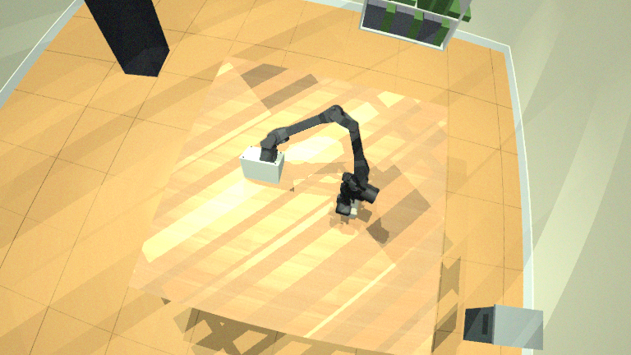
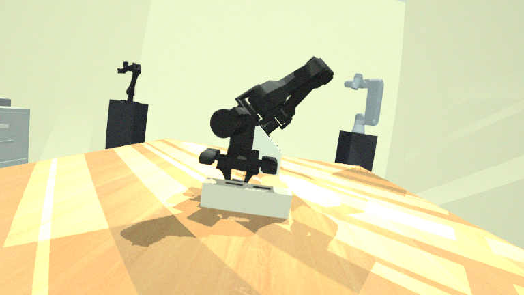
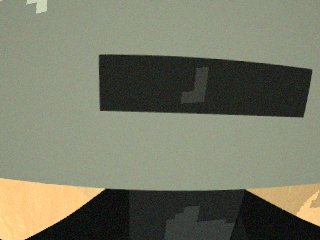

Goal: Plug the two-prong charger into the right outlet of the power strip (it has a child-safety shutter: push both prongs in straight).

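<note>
The white power strip (image 2: 245, 199) lies on the table, two dark slots on top. It is mostly hidden in the top view. My gripper (image 2: 237, 179) points down at the strip's back top edge, near the left-hand slot in the exterior view. Its fingers stand apart, with an open gap between them, and the charger cannot be made out separately there. Prongs are hidden, so how far they sit in an outlet cannot be told. In the wrist view a pale surface (image 3: 150, 150) with a dark rectangle (image 3: 145, 85) fills most of the picture, above the black fingers; whether it is strip or charger is unclear.
The arm (image 1: 356, 141) reaches from its white base box (image 1: 261, 168) on the wooden table (image 1: 260, 258). A bookshelf (image 1: 408, 12), a black pedestal (image 1: 125, 20) and a grey cabinet (image 1: 517, 327) stand off the table. Two other arms (image 2: 132, 82) (image 2: 374, 100) stand on pedestals behind.
</note>
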`<action>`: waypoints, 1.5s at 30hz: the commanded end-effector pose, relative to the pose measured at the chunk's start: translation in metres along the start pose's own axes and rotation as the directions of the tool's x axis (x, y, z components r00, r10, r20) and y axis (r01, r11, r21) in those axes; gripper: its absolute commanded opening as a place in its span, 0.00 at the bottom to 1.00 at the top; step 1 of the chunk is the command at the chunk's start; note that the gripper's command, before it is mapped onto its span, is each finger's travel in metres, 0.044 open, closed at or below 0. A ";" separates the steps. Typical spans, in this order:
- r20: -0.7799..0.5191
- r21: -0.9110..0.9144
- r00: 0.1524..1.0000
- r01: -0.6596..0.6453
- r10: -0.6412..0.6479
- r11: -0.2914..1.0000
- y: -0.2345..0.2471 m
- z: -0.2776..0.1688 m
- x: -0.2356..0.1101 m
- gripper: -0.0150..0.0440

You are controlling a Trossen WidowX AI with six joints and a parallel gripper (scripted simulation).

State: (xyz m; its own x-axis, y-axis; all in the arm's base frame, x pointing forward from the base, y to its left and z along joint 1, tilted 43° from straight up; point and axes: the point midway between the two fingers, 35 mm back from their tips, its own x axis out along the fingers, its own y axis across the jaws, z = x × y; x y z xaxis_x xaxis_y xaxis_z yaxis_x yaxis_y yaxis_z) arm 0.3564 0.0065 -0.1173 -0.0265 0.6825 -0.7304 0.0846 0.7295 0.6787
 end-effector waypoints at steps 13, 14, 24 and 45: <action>0.002 -0.002 1.000 0.001 -0.001 1.000 0.000 0.001 0.000 0.88; 0.002 -0.002 1.000 0.001 -0.001 1.000 0.000 0.001 0.000 0.92; 0.005 -0.004 1.000 0.001 -0.001 1.000 0.000 -0.001 0.000 1.00; 0.015 -0.012 1.000 0.002 -0.001 1.000 0.000 -0.006 0.001 1.00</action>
State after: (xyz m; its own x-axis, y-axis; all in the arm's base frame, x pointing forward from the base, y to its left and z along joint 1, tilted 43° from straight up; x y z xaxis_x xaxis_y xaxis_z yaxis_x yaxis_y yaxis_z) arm 0.3517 0.0066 -0.1175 -0.0137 0.6797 -0.7333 0.0771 0.7319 0.6770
